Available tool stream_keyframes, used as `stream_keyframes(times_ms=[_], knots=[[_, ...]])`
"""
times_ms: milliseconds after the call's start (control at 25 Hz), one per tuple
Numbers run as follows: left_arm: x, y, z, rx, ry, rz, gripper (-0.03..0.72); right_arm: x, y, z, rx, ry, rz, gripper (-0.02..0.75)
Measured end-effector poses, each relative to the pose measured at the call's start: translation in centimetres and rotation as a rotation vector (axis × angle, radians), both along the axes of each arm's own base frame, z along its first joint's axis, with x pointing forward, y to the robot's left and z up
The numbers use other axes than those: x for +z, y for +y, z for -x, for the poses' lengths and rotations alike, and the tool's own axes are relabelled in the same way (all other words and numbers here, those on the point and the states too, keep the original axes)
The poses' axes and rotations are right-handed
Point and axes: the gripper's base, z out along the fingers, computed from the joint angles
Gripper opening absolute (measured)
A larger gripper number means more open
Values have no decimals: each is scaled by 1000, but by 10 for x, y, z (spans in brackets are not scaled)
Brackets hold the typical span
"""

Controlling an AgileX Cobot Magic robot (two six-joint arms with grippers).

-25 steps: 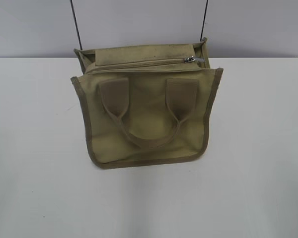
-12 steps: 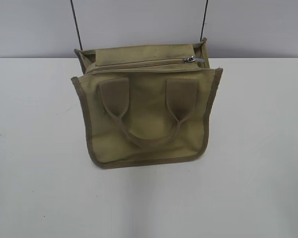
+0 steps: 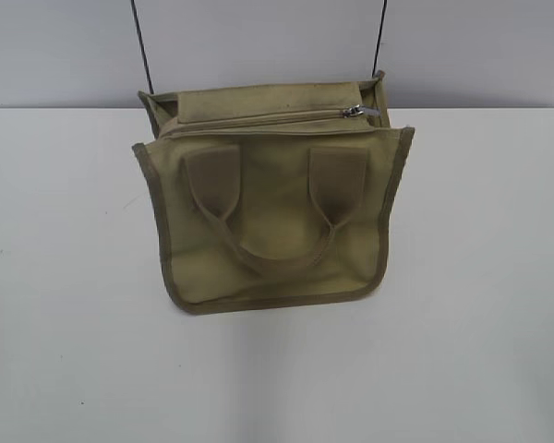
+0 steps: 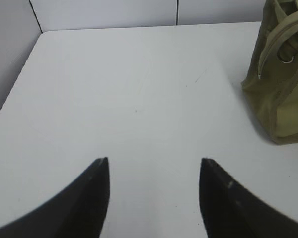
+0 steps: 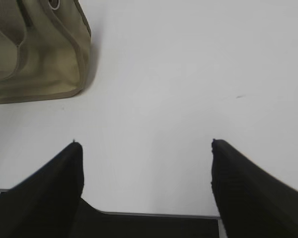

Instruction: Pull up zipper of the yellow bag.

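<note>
The yellow bag [image 3: 272,208] lies on the white table, a khaki canvas tote with olive trim, two strap patches and a looped handle. Its zipper [image 3: 258,119] runs across the top, with the silver pull tab [image 3: 354,111] at the right end. In the left wrist view the bag's side [image 4: 280,74] shows at the right edge; my left gripper [image 4: 154,161] is open and empty over bare table, well left of it. In the right wrist view a bag corner [image 5: 35,49] shows at top left; my right gripper [image 5: 146,144] is open and empty near the table's front edge.
The white table [image 3: 480,277] ends at a grey wall behind the bag. Two thin dark cords [image 3: 141,46] run up the wall. The table's left edge [image 4: 10,99] shows in the left wrist view, its front edge [image 5: 154,214] in the right wrist view.
</note>
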Motion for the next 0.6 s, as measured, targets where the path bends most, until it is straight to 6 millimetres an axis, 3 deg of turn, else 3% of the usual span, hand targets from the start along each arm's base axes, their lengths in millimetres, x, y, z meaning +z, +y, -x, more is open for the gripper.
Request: stream_keyframes(times_ms=[600], knots=[[0, 0, 0, 0, 0, 0, 433, 0, 1, 0, 6, 0, -9, 585]])
